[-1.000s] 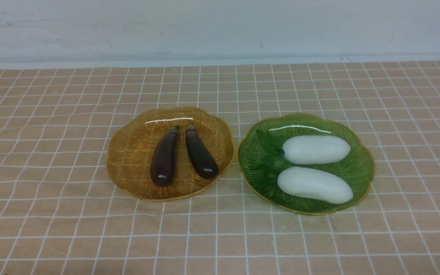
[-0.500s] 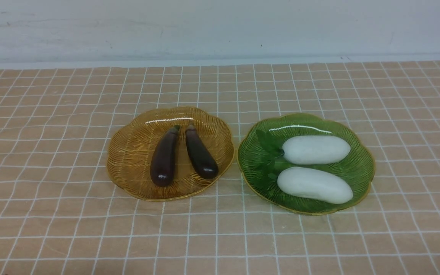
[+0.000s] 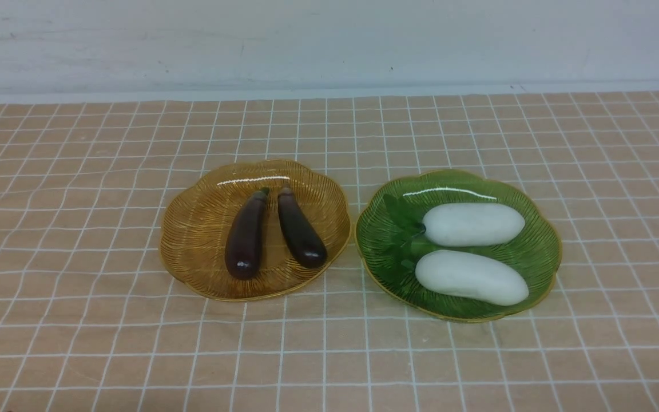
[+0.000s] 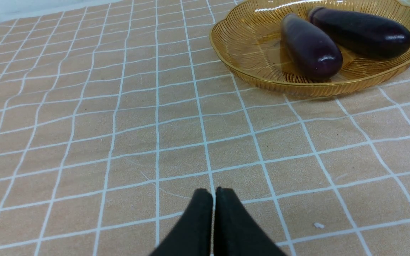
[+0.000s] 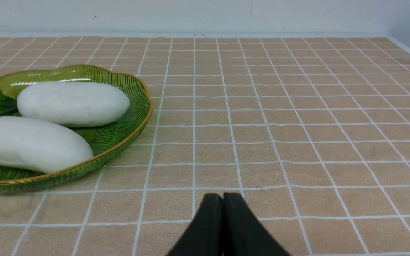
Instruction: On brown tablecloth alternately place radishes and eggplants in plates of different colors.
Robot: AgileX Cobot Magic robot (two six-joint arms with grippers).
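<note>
Your left gripper is clenched on nothing, its black tips pressed together low over the brown tablecloth, well short of the amber plate. Your right gripper is likewise closed and empty, just off to the side of the green plate.

From there outward: both eggplants lie side by side in the amber plate, stem caps toward the far rim, and both radishes lie across the green plate, leaves pointing toward the amber one. Sorting looks finished to me.

If you do need to lift anything, expect these toys to be light and fairly stiff. The eggplants are glossy (likely slippery), so pinch across the thick lower belly, not the tapering neck. The radishes are fat and smooth; open wide and take them across the middle, clear of the soft leaves. The plates look thin, ribbed and brittle, and would probably skid on the cloth, so come down from above and avoid nudging a rim.
</note>
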